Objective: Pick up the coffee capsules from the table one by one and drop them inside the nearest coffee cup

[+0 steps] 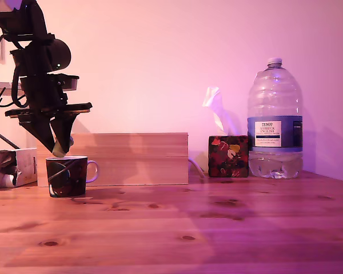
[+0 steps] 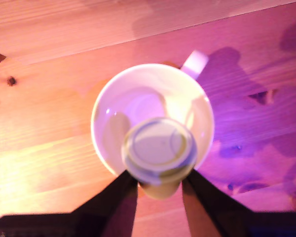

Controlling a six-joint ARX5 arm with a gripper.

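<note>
At the exterior view's left, a pale capsule is held pinched between the two dark fingers of the gripper, just above the rim of the patterned cup. It is kept there, by the look of it, so that a release will let it fall straight in. In the wrist view the capsule is seen flat face up over the cup's pale inside, which looks empty, though it sits towards one edge of the opening rather than dead centre. The arm is hung steeply downward, fingers pointing at the cup. Behind the cup is a long wooden box; further right on the table a tissue box and a water bottle are stood, well apart from the cup.
</note>
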